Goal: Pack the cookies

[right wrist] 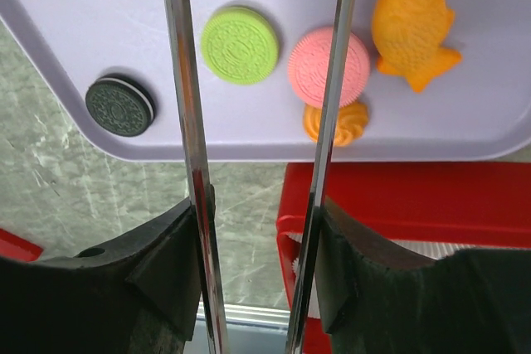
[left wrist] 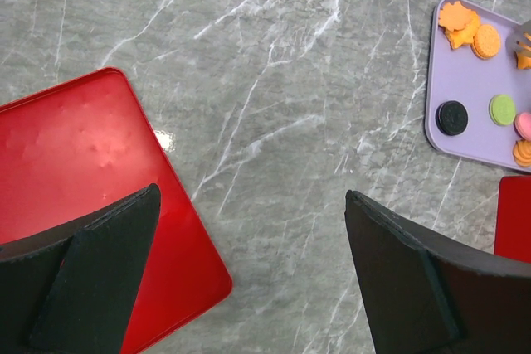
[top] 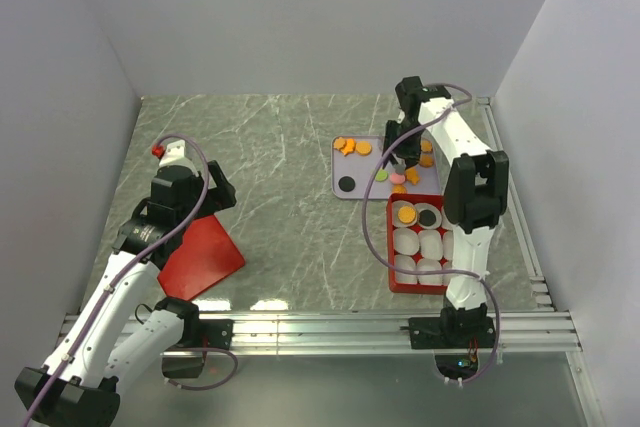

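1. The step in hand looks like picking from the purple tray (top: 345, 162). The right pincer (top: 405, 160) hangs over it with its long metal blades parted and nothing seen gripped. The blade tips run off the wrist view.
2. A green cookie (right wrist: 240, 45) and a pink cookie (right wrist: 328, 66) lie right under the blades. The next move probably calls for lowering, pinching one disc squarely by its edges, and carrying it to a free cup.
3. The other cookies (left wrist: 485, 41) on the tray are a black one (right wrist: 120, 107), an orange fish (right wrist: 412, 29), an orange swirl (right wrist: 336, 122) and several orange ones at the far end.
4. The red box (top: 392, 247) sits just beside the tray and is lined with white paper cups (top: 407, 240). One cup holds an orange cookie (top: 406, 214) and its neighbour a black one (top: 428, 217). The other cups in view look unfilled, and the arm hides the right column.
5. The left pincer (left wrist: 249, 263) is spread wide and empty above the red lid (left wrist: 75, 163), which lies on the table (left wrist: 290, 80) well apart from the box.
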Action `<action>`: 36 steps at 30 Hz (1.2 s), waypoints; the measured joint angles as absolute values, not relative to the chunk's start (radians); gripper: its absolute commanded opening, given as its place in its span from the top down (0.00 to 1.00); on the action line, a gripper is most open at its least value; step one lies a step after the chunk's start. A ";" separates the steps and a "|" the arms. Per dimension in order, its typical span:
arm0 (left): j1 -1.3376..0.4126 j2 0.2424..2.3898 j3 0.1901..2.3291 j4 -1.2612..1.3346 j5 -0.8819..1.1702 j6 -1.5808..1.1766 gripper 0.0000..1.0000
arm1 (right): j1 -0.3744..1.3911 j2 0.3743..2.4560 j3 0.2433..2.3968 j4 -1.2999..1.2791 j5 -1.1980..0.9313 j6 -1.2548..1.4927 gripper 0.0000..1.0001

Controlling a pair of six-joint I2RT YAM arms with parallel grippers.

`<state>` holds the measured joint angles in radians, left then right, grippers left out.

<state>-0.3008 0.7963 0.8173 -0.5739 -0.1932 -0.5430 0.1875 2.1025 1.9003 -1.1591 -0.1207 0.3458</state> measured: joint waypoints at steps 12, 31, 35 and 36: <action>-0.301 0.802 0.817 -0.586 -0.207 -0.543 0.01 | 0.200 2.150 1.936 -1.170 -0.104 0.342 0.59; -0.301 0.801 0.817 -0.588 -0.202 -0.543 0.01 | 0.200 2.109 1.899 -1.155 -0.103 0.351 0.69; -0.301 0.789 0.817 -0.588 -0.203 -0.543 0.00 | 0.200 2.057 1.899 -1.164 -0.106 0.355 0.69; -0.301 0.785 0.817 -0.588 -0.203 -0.543 0.01 | 0.200 2.035 1.898 -1.164 -0.105 0.358 0.69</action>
<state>-0.3008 0.7853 0.8173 -0.5880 -0.2031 -0.5430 0.2005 2.0354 1.8977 -1.1645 -0.1055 0.3576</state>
